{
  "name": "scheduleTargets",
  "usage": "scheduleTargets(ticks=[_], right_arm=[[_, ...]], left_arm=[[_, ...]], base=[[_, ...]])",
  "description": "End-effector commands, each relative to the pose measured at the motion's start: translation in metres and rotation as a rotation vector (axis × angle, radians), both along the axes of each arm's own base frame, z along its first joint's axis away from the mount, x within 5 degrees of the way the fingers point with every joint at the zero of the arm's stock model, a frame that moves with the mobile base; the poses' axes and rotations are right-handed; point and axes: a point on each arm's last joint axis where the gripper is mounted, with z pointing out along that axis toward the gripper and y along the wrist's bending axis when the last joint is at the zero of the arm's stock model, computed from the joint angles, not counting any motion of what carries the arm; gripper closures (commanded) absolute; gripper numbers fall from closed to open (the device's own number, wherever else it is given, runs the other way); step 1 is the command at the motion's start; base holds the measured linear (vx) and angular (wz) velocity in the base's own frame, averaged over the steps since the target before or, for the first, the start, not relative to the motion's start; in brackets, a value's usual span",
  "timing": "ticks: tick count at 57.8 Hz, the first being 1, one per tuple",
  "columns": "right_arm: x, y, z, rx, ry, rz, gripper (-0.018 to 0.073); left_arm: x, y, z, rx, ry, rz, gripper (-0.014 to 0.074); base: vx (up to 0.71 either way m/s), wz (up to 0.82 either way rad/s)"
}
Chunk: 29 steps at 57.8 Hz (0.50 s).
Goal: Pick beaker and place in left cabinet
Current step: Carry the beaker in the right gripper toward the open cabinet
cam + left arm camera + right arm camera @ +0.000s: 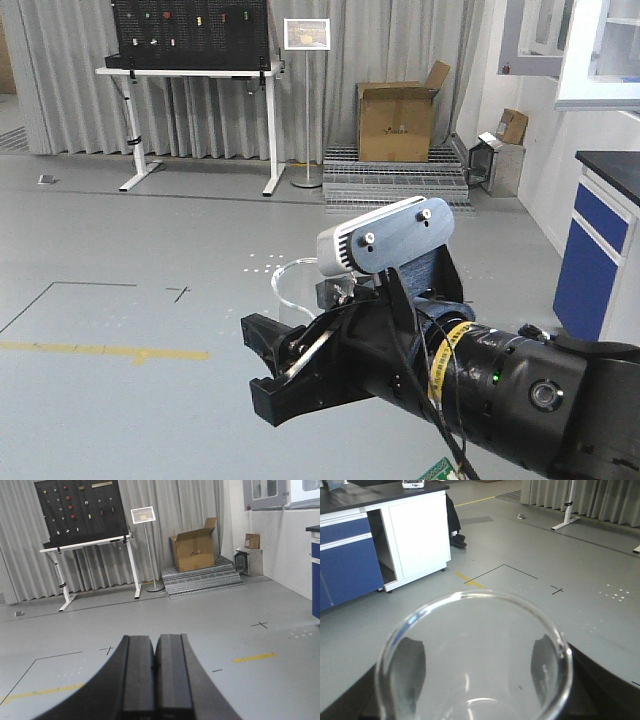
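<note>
Right gripper [476, 680] clamps beaker [475, 630] between its fingers; left gripper [155, 667] fingers pressed together. Beyond them: grey taped floor [200, 625], curtains [175, 510].

You look across a pale grey floor [150, 230] marked with a strip of yellow tape [100, 351] and thin black lines [60, 290]. Grey curtains [60, 70] close off the far side. In front of them stands a white-legged table [190, 72] carrying a black pegboard [190, 25], with a framed sign on a stand [306, 35] just beside it. To the right, an open cardboard box [397, 120] sits on a low metal grating platform [395, 170]. At your right edge is a blue-fronted base unit [600, 250] under a dark top. The light is even and soft.
</note>
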Motion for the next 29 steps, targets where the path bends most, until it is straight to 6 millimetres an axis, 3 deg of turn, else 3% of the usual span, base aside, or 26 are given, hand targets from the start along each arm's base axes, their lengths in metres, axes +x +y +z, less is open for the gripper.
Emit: scheduleTargets(ticks=[1,29], right_arm=[[-0.0059,-0.0025,0.0271,0.083,-0.088,0.037,0.0542],[-0.006,-0.0024,0.0273,0.084,-0.089,0.038,0.0542]], left_arm=[[-0.0015,-0.0002,0.0033,-0.017,-0.085,-0.005,0.0595],[-0.0015,-0.0002,0.0032,-0.016,-0.084,-0.005,0.0595]], base=[[0.71,-0.06],[0.72,-0.06]])
